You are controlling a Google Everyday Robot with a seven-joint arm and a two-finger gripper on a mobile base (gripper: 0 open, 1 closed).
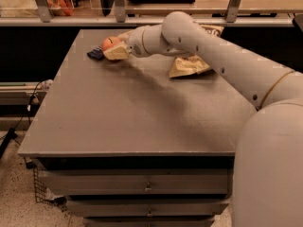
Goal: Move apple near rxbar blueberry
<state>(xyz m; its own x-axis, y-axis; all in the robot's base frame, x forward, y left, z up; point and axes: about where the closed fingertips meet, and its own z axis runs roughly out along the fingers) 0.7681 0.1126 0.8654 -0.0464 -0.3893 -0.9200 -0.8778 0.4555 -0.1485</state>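
Observation:
The apple (109,43), red-orange and round, sits at the far left of the table (123,122), near its back edge. The rxbar blueberry (95,54), a small dark navy wrapper, lies flat just left of and in front of the apple, very close to it. My gripper (115,52) is at the end of the arm that reaches in from the right. It is right against the apple's front right side and partly covers it. The bar's right end is next to the gripper.
A tan chip bag (188,66) lies on the table right of centre, partly under my arm (222,56). The bag's top end shows behind the arm. A rail and shelf (80,20) run behind the table's back edge. Drawers (142,188) are below the front edge.

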